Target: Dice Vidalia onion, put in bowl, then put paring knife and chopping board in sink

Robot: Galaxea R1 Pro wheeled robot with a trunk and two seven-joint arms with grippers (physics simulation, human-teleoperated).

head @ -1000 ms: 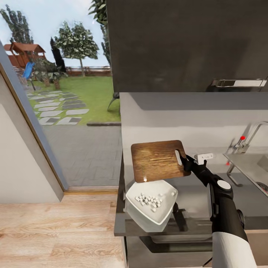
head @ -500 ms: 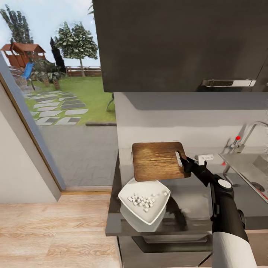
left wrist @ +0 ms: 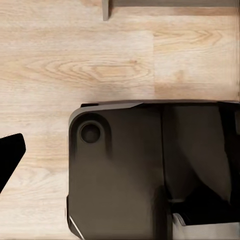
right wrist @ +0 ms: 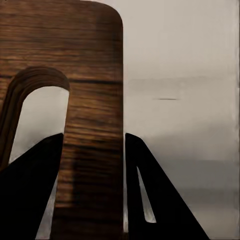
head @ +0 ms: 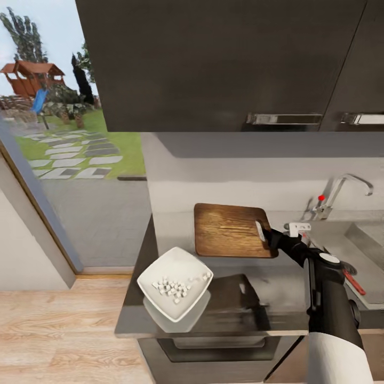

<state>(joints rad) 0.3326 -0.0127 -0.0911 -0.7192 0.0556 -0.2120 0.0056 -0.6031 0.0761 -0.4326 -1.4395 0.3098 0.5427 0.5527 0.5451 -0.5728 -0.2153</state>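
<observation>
Chopping board [head: 229, 230]: held aloft by right gripper [right wrist: 92, 150], jaws clamped across its handle strip. Risk: narrow edge grip; board may pivot and drop short of sink [head: 368, 234].

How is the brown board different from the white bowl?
The board is dark brown wood with grain; the bowl is glossy white. The board is flat with a slot hole at one end; the bowl is hollow and holds diced onion. The board is held up off the countertop by the right gripper, its fingers either side of the handle strip; the bowl sits on the countertop. Both have rounded corners.
</observation>
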